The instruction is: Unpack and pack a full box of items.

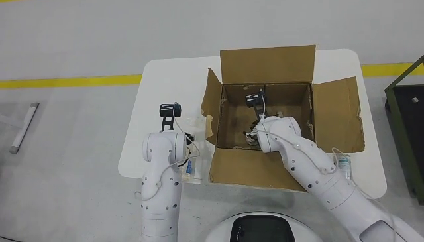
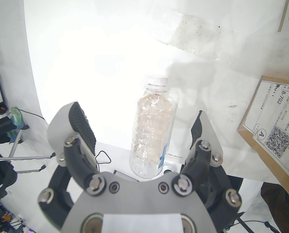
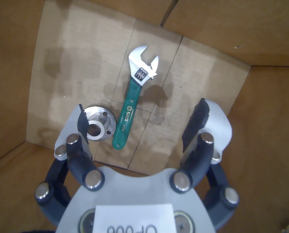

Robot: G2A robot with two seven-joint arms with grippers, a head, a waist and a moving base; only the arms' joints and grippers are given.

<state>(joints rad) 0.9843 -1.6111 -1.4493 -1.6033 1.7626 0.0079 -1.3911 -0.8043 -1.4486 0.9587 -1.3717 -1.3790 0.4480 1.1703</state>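
**Unpack phase: right arm inside the box, two items left on its floor**

Right gripper (image 3: 142, 112) is down inside the cardboard box (image 1: 338, 113), fingers spread wide, holding nothing. The adjustable wrench (image 3: 132, 98) lies flat on the box floor, just ahead of the palm. Its green handle runs between the two pads and its steel head points away from the tool. A metal flange (image 3: 100, 122) sits just beside the handle end, partly hidden behind one pad. I can't tell whether the flange and handle touch.

My read is that the wide opening straddles the handle for a pinch across its narrow side. The flange is close enough that the near pad could clip it on the way down.

Left gripper (image 2: 137, 112) is outside the box over the white table (image 2: 86, 49), also fully open and empty. A clear plastic bottle (image 2: 151, 132) lies under it, between the pads and touching neither, with the cap pointing away from the palm. It looks already unpacked, and the arm is parked over it. A clear plastic sheet (image 2: 190, 35) lies farther out, beyond the cap.
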